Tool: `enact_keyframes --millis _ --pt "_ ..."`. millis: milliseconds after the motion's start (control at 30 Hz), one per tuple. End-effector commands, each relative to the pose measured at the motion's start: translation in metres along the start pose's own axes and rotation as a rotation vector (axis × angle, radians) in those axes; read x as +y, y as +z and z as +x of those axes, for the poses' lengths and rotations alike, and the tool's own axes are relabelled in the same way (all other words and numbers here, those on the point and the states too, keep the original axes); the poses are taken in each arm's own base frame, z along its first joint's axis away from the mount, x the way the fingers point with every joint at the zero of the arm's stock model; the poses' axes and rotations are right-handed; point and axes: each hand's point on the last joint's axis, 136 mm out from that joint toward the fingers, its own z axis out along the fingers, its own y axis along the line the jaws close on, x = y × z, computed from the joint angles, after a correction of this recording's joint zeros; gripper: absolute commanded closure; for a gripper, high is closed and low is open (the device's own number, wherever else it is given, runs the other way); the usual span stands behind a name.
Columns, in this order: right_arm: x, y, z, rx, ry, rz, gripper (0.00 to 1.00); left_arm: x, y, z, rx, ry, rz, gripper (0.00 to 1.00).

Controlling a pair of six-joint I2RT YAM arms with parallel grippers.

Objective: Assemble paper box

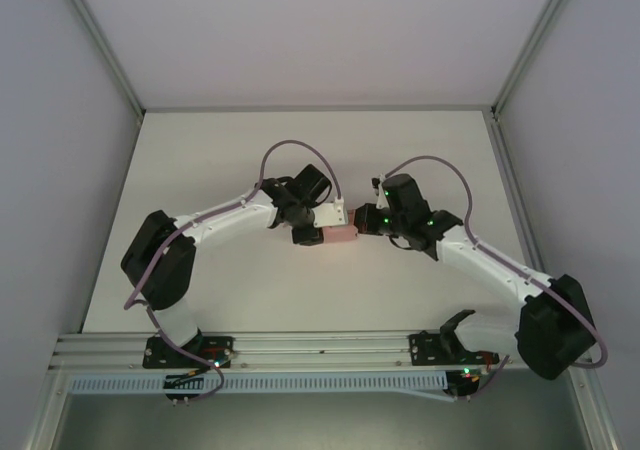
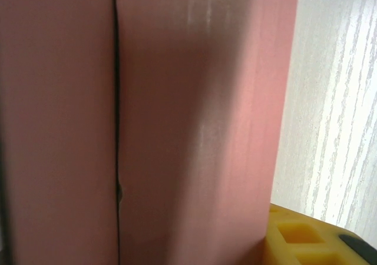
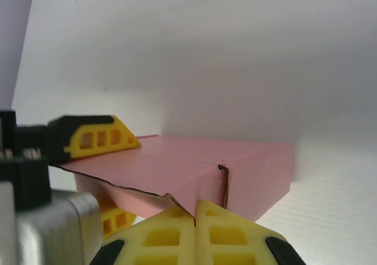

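Note:
The paper box [image 1: 340, 235] is a small pale pink folded box held just above the table's middle, between both arms. My left gripper [image 1: 306, 232] is clamped on its left end; in the right wrist view one of its yellow fingers [image 3: 97, 137] lies on top of the box [image 3: 235, 165] and the other sits beneath. Seen from the left wrist, the pink wall [image 2: 194, 129] with a dark seam is very close, with one yellow finger [image 2: 297, 237] beside it. My right gripper [image 3: 195, 211] is shut, pinching the thin edge of a flap at the box's near corner.
The white table [image 1: 300, 160] lies open all around the box. Grey enclosure walls and metal posts [image 1: 100, 45] border it, and a rail [image 1: 320, 348] runs along the near edge by the arm bases.

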Motion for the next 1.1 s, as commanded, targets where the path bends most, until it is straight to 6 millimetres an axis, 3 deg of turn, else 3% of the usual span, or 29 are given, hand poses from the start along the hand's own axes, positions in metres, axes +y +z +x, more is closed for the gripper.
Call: enact_keyframes --millis 0,133,367,467,633,967,1067 --pt "0.018 -0.006 0.005 0.113 0.13 -0.054 1.0 0.011 0.008 0.011 0.042 -0.043 -0.021 0.57" --pt "0.001 -0.005 0.006 0.118 0.112 0.0 1.0 0.011 0.007 0.01 0.037 -0.04 -0.024 0.57" --pt "-0.064 -0.005 0.017 0.092 -0.098 0.271 1.0 0.012 0.004 0.01 0.034 -0.034 -0.03 0.56" --pt "-0.081 -0.005 0.021 0.092 -0.162 0.34 1.0 0.012 0.004 0.011 0.038 -0.035 -0.03 0.56" --pt "-0.085 0.001 0.026 0.09 -0.215 0.34 1.0 0.014 0.003 0.008 0.031 -0.039 -0.035 0.56" --pt "-0.084 0.021 0.042 0.057 -0.106 0.287 1.0 0.02 -0.001 0.002 0.006 -0.057 -0.05 0.54" --pt "-0.094 0.019 0.045 0.058 -0.106 0.34 1.0 0.022 -0.004 0.001 0.002 -0.061 -0.057 0.53"
